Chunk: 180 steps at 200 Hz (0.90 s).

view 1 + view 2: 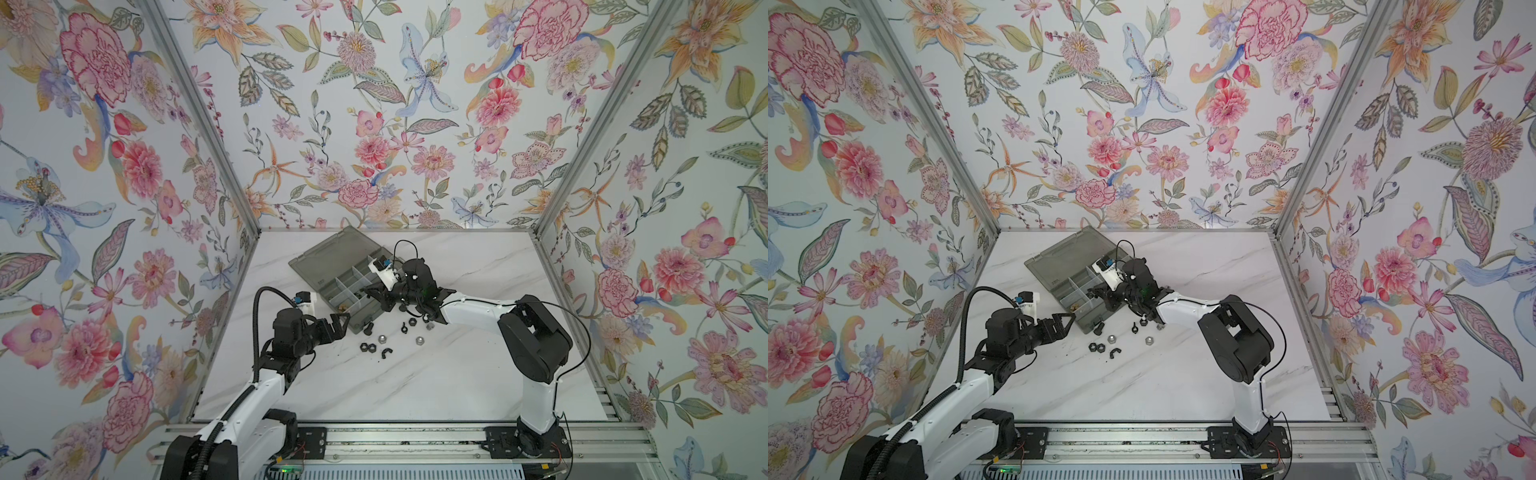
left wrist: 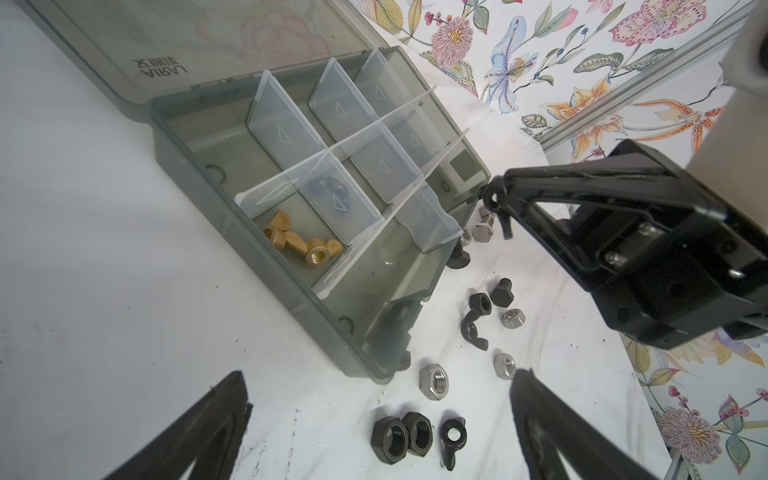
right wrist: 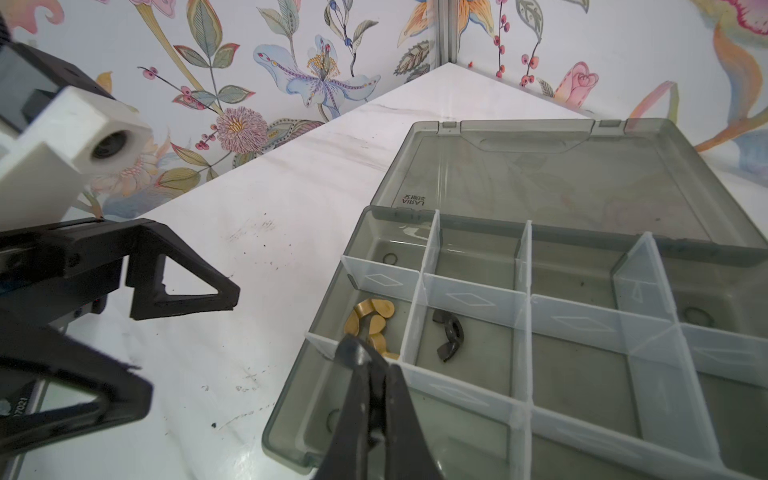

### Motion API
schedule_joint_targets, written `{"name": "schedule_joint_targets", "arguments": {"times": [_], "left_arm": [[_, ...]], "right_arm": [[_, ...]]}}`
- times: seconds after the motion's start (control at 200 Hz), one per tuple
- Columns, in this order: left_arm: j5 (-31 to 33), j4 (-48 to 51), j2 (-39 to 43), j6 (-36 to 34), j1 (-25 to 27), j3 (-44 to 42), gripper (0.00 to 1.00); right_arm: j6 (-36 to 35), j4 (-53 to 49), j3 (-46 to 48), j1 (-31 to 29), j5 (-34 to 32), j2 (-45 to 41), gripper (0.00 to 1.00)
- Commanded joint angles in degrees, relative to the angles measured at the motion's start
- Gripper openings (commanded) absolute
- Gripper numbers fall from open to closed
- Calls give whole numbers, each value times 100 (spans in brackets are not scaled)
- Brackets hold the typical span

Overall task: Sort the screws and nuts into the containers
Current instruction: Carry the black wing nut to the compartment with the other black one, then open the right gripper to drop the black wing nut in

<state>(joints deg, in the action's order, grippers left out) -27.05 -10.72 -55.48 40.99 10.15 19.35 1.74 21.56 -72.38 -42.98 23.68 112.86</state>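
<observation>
In both top views, locate the organizer box (image 1: 332,297) (image 1: 1065,301) lying askew at the back centre of the white table (image 1: 415,382), with its lid (image 1: 328,253) folded flat open behind it. Note that the left gripper (image 1: 343,326) hovers just off the box's near left side, its jaws spread wide with nothing between them. The right gripper (image 1: 368,293) reaches across above the compartments (image 1: 353,286) and is pinched tight. Find the loose nuts (image 1: 365,347) and a black bolt (image 1: 370,328) scattered on the table just in front of the box. In the left wrist view, confirm that two brass wing nuts (image 2: 299,243) lie in a compartment against the box's long outer wall. A black wing nut (image 2: 332,195) shows through the divider (image 2: 345,208) of the neighbouring one. Observe the right gripper (image 2: 498,187) clenched on a black winged piece (image 2: 506,224) held in the air. A silver hex-head bolt (image 2: 484,232) rests on the table beside the box's end wall. The left gripper's fingers (image 2: 208,428) stand far apart, and a pair of black hex nuts (image 2: 403,434) lies on the table between them. In the right wrist view, check that the right gripper (image 3: 365,357) has its tips pressed together over the divider next to the brass wing nuts (image 3: 370,320). The left gripper (image 3: 191,343) stands open above bare table beside the box (image 3: 291,415).
</observation>
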Motion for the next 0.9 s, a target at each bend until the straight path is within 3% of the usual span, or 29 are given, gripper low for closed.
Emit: {"name": "schedule_joint_targets", "arguments": {"times": [0.0, 0.585, 0.896], "left_arm": [[-116, 9, 68, -45, 33, -49, 99], [-363, -371, -111, 54, 31, -151, 99], [-355, -306, -63, 35, 24, -117, 99]], "right_arm": [[-25, -238, -462, 45, -198, 321, 5], [-259, -828, -1573, 125, -568, 1405, 7], [-255, -975, -1788, 147, -602, 1556, 18]]}}
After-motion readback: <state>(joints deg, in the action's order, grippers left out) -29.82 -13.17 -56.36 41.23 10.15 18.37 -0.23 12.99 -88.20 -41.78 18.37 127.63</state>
